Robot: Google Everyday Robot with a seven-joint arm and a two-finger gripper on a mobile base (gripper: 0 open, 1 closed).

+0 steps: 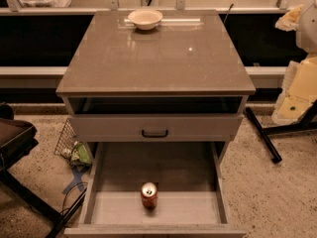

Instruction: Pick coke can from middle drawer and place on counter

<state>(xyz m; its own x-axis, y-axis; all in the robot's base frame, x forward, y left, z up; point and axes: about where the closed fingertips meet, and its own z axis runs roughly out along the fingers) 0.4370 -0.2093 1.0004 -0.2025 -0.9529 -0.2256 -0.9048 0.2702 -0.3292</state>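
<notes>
The coke can (pixel 149 196) is small and red with a silver top. It stands upright near the front middle of the open middle drawer (pixel 119 207), a wide grey drawer with a bare floor. The counter (pixel 156 58) is the glossy grey-brown top of the cabinet. My gripper (pixel 293 100) shows as pale arm parts at the right edge of the camera view, level with the cabinet's top and well to the right of and above the can. It holds nothing that I can see.
A white bowl (pixel 145 19) sits at the back middle of the counter. A shut narrow drawer with a black handle (pixel 155 133) is above the open one. A wire basket with clutter (pixel 74 150) lies left; a black stand leg (pixel 262 135) lies right.
</notes>
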